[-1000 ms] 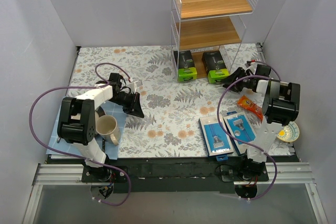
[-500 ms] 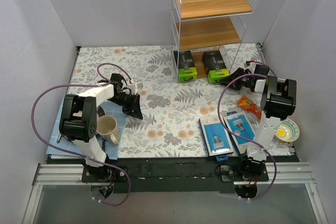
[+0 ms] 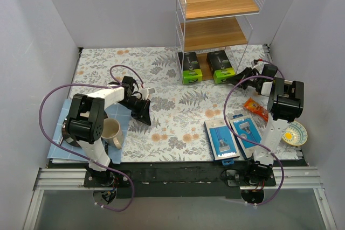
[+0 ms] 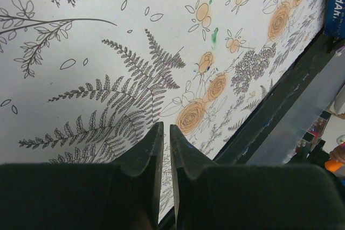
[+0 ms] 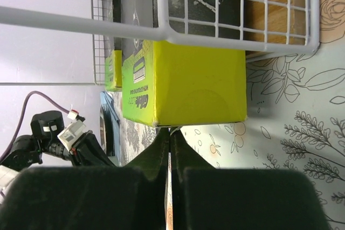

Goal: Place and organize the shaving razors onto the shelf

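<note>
Lower right of the counter (image 3: 161, 79): both shaving razors (image 3: 222, 140) lie flat and face up, side by side, near the front edge. Neither is held.
Handling (judgement): blister cards, so probably light. Stiff card with a raised plastic bubble, and the glossy face is likely slippery. Lying flat on the cloth, they leave little edge to get under.
Where to grip (judgement): pinch across a card edge, clear of the bubble. One edge may need tipping or sliding first.
Shelf (image 3: 218, 1): upper centre-right of the overhead view. The top and middle boards are bare.
Green boxes (image 3: 192, 69): two of them, filling the front of the bottom tier.
Left gripper (image 4: 166, 133): left of centre, low over the floral cloth. The jaws are closed to a thin slit with nothing between them.
Right gripper (image 5: 170, 134): at the foot of the shelf, fingers pressed together and empty. The tips sit just below a green box front; I cannot tell if they touch.
Orange snack packet (image 3: 256, 109): just beyond the right-hand pack, to the right of the way from the razors to the shelf.
Mug (image 3: 110, 131): lower left, on a blue mat (image 3: 58, 145), well apart from the packs.
Dish (image 3: 296, 133): right edge, beside the right arm.
In the way (judgement): the packet lies to the right of the direct line to the shelf. The boxes take up the bottom tier, so the upper boards suit better, and their wire rails restrict the way in.
</note>
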Motion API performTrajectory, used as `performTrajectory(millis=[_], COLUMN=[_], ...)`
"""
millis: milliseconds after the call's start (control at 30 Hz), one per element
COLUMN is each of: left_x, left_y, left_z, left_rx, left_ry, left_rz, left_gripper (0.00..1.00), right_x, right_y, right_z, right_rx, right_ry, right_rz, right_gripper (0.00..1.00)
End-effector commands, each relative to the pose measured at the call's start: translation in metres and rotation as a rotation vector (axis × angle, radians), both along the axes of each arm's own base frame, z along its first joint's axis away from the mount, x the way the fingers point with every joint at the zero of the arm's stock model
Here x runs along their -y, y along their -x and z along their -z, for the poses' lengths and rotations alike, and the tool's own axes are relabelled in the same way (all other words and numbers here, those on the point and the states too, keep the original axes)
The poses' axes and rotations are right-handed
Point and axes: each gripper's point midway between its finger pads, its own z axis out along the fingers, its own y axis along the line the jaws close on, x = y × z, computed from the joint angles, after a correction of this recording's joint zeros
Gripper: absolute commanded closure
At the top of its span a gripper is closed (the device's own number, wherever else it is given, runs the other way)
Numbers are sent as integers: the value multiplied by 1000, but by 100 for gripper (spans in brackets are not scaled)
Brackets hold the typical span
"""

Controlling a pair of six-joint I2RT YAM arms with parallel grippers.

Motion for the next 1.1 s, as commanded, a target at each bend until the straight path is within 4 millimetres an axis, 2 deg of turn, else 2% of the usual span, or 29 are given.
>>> performTrajectory(millis=[0,400,767,933,1067], left_x=[4,9,15,16,14], left_y=[-11,-9,-12,-11,-7], left_z=[-10,-9,-11,-10,-10], left_rx=[60,65,76,76,74], left_ry=[10,9,22,17,9], left_rz=[21,42,52,58,63], left_gripper=[91,91,91,91,91], right_x=[6,13,13,15,20], right_y=[-12,4,21,19,7], right_z=[-26,-22,-31,-27,-20], right_rx=[113,71,52,43,43], right_ry=[5,-2,-13,-6,5], right_rz=[-4,47,78,86,90], right_gripper=[99,99,99,99,99])
